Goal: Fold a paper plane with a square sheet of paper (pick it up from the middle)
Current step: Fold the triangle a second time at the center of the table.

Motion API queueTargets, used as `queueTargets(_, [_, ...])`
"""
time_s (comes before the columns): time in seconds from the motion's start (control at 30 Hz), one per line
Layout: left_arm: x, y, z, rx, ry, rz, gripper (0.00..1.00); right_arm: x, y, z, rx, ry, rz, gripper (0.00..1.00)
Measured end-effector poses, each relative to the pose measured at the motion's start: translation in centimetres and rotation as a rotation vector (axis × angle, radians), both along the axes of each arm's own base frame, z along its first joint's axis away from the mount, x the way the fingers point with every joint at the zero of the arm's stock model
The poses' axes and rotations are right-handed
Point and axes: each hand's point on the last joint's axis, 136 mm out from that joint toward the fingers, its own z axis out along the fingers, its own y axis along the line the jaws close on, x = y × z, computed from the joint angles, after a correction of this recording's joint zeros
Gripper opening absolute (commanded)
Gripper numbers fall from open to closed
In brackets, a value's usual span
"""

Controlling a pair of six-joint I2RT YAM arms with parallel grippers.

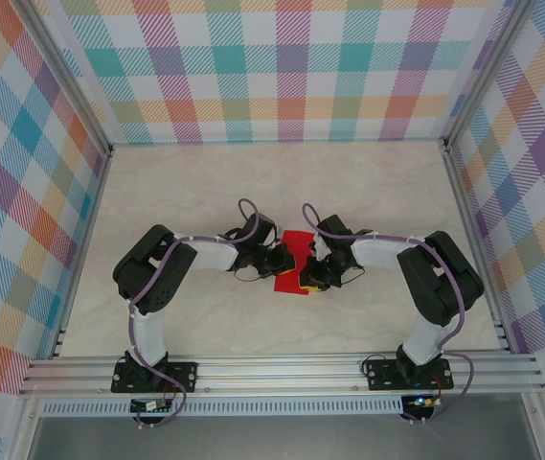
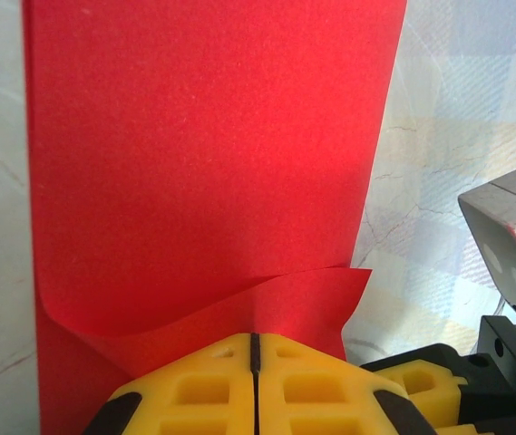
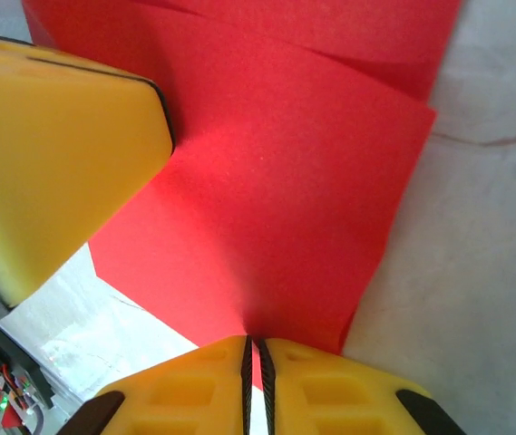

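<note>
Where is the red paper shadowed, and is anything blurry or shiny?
Left wrist view: the paper is shadowed along its curled flap, and the table mirrors the plaid walls hazily. Right wrist view: a glare spot on the table. Top view: even, sharp.

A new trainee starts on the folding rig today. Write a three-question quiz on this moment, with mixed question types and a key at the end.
1. True or false: the right tool is shut on the thin bright red paper sheet.
2. The sheet is: A) flat and single-layered; B) folded, with one layer over another; C) crumpled into a ball.
3. In one word, how do the jaws of the left tool stand?

Key: 1 false, the red paper runs into a part-open gap. 2 B. 3 shut, the yellow fingers meet with no gap.
</note>
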Motion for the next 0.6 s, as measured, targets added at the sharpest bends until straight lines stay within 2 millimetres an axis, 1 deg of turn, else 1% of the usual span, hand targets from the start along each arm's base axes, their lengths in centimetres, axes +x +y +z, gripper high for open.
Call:
queueTargets(0.23, [0.00, 0.00, 0.01, 0.001, -0.008, -0.008, 0.06, -0.02, 0.00, 0.01, 0.001, -0.005, 0.009, 0.15])
queueTargets(0.33, [-0.01, 0.01, 0.01, 0.002, -0.008, -0.008, 0.06, 0.01, 0.01, 0.28, 0.006, -0.013, 0.009, 0.16])
queueTargets(0.43, [-0.01, 0.01, 0.01, 0.002, -0.008, -0.008, 0.06, -0.35, -0.02, 0.67, 0.019, -0.014, 0.012, 0.16])
queueTargets(0.6, [-0.01, 0.01, 0.00, 0.002, -0.008, -0.009, 0.06, -0.88, -0.59, -0.02, 0.009, -0.002, 0.005, 0.16])
